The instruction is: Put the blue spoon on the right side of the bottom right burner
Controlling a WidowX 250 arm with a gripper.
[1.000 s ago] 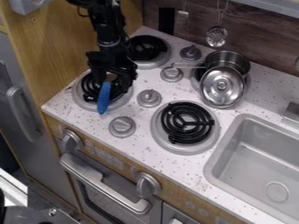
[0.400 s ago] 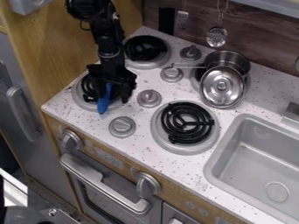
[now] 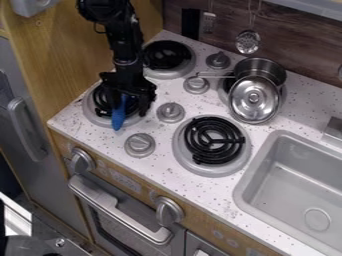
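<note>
Over the bottom left burner hangs my black gripper, its fingers apart and pointing down. The blue spoon lies at that burner, its blue handle pointing toward the stove's front edge. The handle's upper part reaches up between the fingers, closer to the left one, and the spoon's far end is hidden under the gripper. Further right, the bottom right burner has a black coil in a silver ring.
A metal pot with a lid leaning on it stands at the back right burner. Knobs rise between the burners, with another near the front. The sink lies to the right.
The gripper has come down over the spoon and now covers its upper end, which showed between the fingers before. The spoon has hardly moved.
</note>
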